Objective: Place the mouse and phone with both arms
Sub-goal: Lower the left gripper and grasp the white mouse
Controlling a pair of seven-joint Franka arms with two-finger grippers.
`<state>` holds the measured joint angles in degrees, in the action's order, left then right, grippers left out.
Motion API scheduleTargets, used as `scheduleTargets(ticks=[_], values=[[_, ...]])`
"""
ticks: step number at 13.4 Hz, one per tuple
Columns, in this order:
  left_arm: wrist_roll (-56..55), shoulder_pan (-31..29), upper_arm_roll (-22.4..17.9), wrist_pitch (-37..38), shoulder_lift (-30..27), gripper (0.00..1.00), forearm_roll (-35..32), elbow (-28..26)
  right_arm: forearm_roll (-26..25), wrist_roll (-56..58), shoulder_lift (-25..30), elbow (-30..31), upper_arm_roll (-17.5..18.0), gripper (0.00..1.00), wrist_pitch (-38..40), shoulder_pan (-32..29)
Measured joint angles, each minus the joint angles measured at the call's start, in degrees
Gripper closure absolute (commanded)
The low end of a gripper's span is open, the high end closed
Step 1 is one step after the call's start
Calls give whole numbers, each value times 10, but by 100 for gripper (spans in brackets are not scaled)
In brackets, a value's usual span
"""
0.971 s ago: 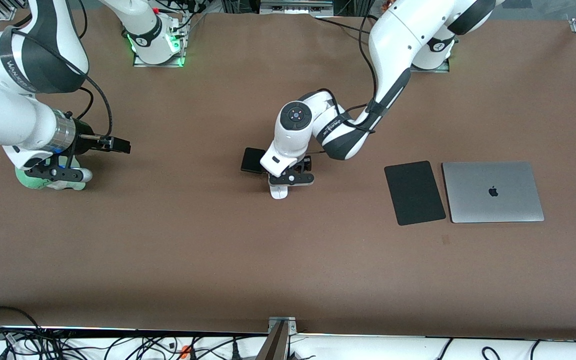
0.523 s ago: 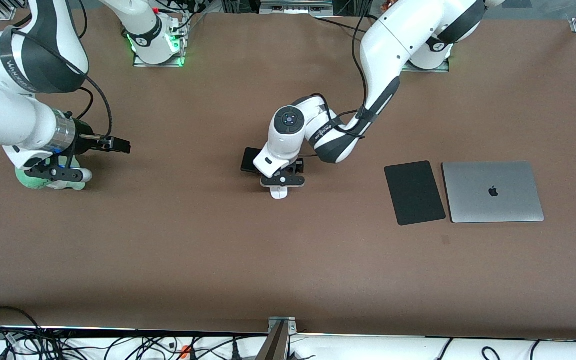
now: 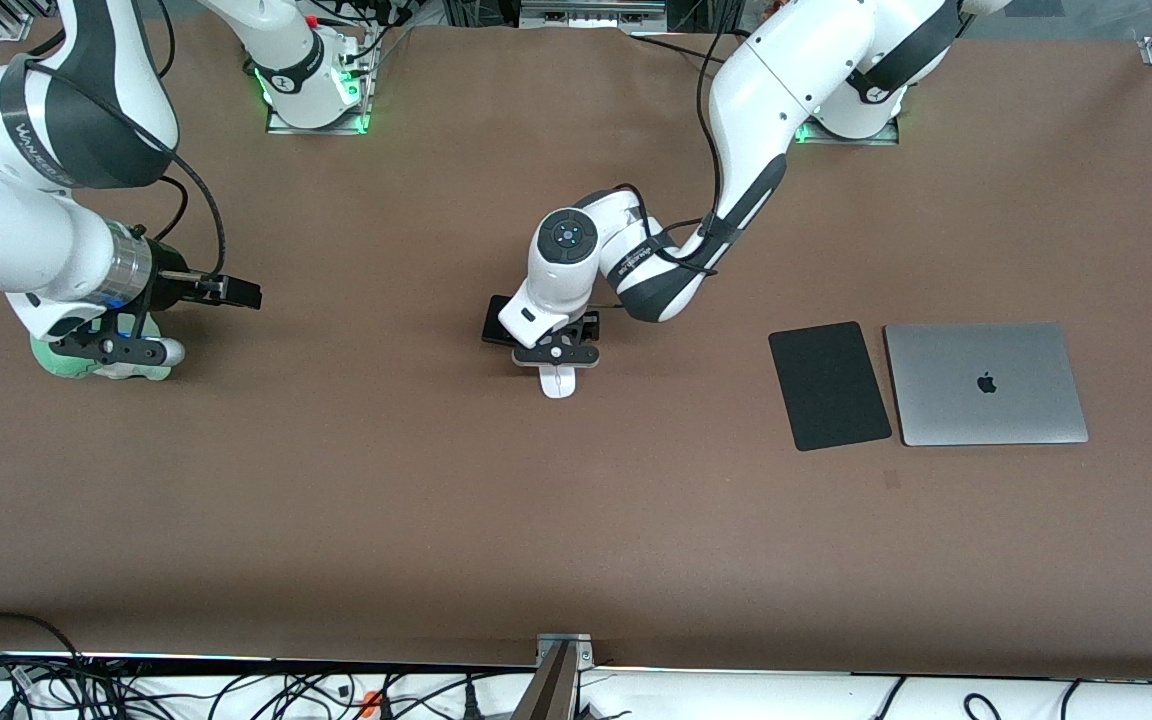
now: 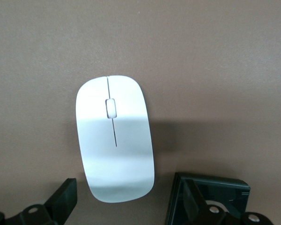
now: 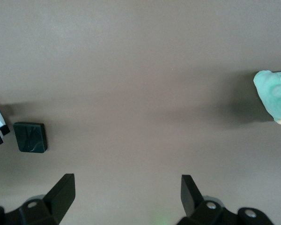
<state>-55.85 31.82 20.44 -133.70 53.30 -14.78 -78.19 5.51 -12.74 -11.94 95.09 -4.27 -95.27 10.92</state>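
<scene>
Since the earlier frames the left arm's wrist has swung toward the right arm's end of the desk and come lower, so the left gripper [image 3: 556, 356] now sits directly over the mouse [image 3: 557, 381], which has not shifted. In the left wrist view the mouse [image 4: 114, 137] lies flat on the brown surface with its rear end between the two black fingers [image 4: 63, 199], which are spread wide and grasp nothing. The right arm waits as before: the right gripper [image 3: 116, 348] hangs over bare desk, well to one side of a pale green soft object [image 3: 61, 362] near the desk's edge at the right arm's end, its fingers [image 5: 61, 192] released and empty.

The phone [image 3: 498, 318] lies just beside the mouse, a little farther from the front camera and partly hidden under the left wrist. Both sit near the middle of the desk [image 3: 436, 500].

Nothing here serves as a container.

Counted: one mouse, one phone, one flat black mouse pad [image 3: 829, 385], one closed silver laptop [image 3: 984, 383] and one green object. The pad and laptop lie side by side toward the left arm's end, well apart from the mouse.
</scene>
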Motion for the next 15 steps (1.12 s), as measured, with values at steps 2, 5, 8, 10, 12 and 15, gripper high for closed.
scheduleTargets(ticks=[2, 5, 8, 10, 12, 15], values=[[0, 0, -1, 0, 6, 0, 0, 0, 0, 0, -5, 0, 0, 0, -9, 3], [0, 0, -2, 0, 12, 0, 0, 0, 0, -1, -7, 0, 0, 0, -10, 10], [1, 0, -3, 0, 13, 14, 0, 0, 0, -1, -7, 0, 0, 0, -9, 11], [1, 0, -3, 0, 13, 32, 0, 1, 0, -1, -7, 0, 0, 0, -9, 11], [2, 0, -4, 0, 13, 43, 0, 2, 0, -1, -7, 0, 0, 0, -7, 11], [9, -1, -6, 0, 13, 43, 0, 4, 0, -1, -7, 0, 0, 0, -5, 11]])
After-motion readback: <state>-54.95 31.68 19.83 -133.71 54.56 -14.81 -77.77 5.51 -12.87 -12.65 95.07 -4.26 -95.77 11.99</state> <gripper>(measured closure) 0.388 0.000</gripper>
